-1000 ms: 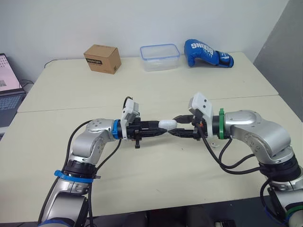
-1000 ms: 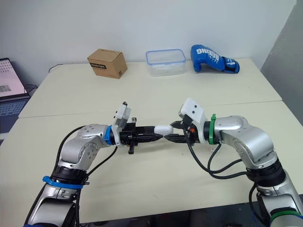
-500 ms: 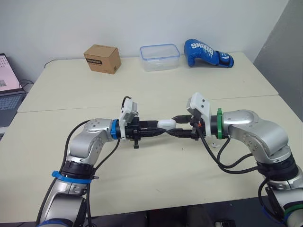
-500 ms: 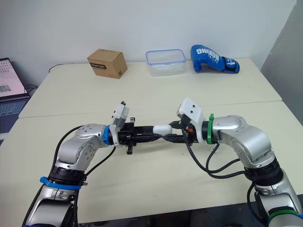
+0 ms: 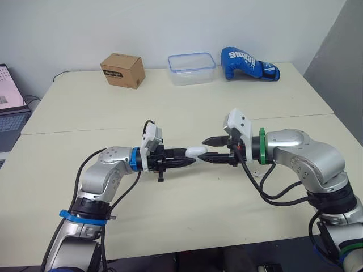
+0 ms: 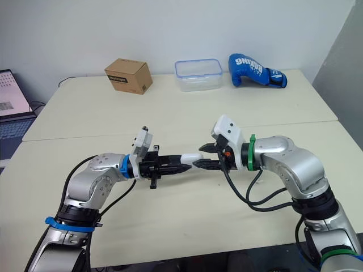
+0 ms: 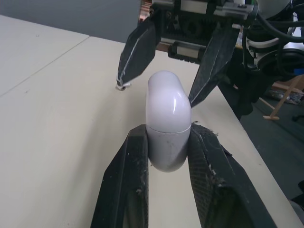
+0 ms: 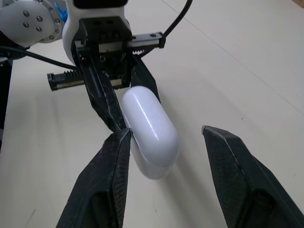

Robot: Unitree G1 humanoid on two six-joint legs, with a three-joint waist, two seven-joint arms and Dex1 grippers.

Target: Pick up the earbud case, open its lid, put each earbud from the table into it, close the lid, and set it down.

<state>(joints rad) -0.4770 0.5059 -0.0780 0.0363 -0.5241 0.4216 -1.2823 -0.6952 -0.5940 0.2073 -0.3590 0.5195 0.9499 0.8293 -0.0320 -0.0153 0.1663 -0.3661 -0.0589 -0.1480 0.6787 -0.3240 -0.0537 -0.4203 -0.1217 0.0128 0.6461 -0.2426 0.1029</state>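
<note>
The white earbud case (image 5: 196, 151) has its lid down and hangs above the table's middle. My left gripper (image 5: 189, 154) is shut on its lower half (image 7: 166, 147), one finger (image 7: 128, 166) pressing each side. My right gripper (image 5: 205, 149) faces it from the right and is open. Its fingers (image 8: 114, 161) straddle the case's rounded lid end (image 8: 151, 126) with a clear gap on only one side. A small white piece (image 5: 257, 171), possibly an earbud, lies on the table under my right forearm.
At the table's back stand a cardboard box (image 5: 122, 70), a clear plastic container (image 5: 191, 68) and a blue boxing glove (image 5: 248, 63). A laptop (image 5: 8, 105) sits off the left edge. A seam (image 5: 85, 129) crosses the tabletop.
My right gripper's fingers are still open around the case's lid end. The left arm and the case have shifted slightly left and lower.
</note>
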